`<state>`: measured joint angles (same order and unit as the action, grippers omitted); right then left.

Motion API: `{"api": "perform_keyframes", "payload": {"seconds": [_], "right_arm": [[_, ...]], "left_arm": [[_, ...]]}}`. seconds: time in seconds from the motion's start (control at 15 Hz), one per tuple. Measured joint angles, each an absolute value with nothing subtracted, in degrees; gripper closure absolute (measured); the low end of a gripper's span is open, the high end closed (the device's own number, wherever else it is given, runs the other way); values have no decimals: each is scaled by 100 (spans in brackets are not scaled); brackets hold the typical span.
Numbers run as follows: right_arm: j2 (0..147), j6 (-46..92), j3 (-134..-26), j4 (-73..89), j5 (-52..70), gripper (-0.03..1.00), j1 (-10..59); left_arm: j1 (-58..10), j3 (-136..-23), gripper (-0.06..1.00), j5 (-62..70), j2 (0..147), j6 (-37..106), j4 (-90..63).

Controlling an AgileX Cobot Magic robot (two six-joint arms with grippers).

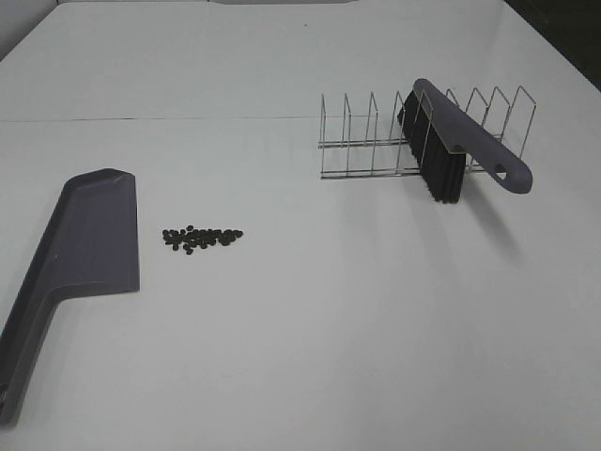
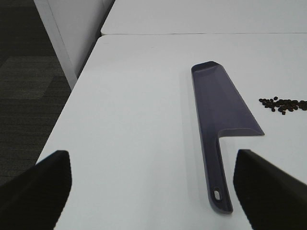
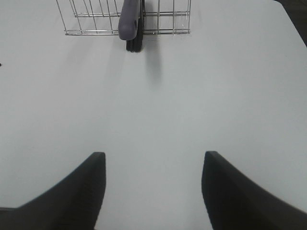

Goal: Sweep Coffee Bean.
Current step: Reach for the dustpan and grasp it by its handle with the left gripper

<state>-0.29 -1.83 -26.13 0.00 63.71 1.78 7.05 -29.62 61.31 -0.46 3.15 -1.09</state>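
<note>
A small heap of coffee beans (image 1: 201,238) lies on the white table (image 1: 329,329), left of the middle in the high view. It sits just beside the right edge of a purple dustpan (image 1: 89,235), close to it but not touching. The dustpan lies flat, its wide scoop pointing away and its long handle running toward the near left corner. Well apart from the beans, to the right and farther back, a purple brush (image 1: 465,141) with black bristles rests tilted in a wire rack (image 1: 362,144), its handle sticking out over the rack's near side. The left gripper (image 2: 153,191) hangs above the table with its 2 black fingers (image 2: 43,187) spread wide and nothing between them. The dustpan (image 2: 223,103) lies ahead of it, and the beans (image 2: 284,105) sit beyond the scoop's edge, well clear of both fingers. The right gripper (image 3: 153,191) is also spread, its 2 fingers (image 3: 76,196) apart over bare table and gripping nothing. The rack (image 3: 96,32) and the brush (image 3: 128,21) stand well ahead of it. No beans can be made out in the right wrist view.
</note>
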Motion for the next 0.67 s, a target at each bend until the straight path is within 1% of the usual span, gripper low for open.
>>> {"api": "perform_keyframes", "payload": {"seconds": [0.67], "right_arm": [[-29,-183,-2613,0,6371,48,178]], "left_arm": [[705,-2962,11,6131,-46,315,-109]]}}
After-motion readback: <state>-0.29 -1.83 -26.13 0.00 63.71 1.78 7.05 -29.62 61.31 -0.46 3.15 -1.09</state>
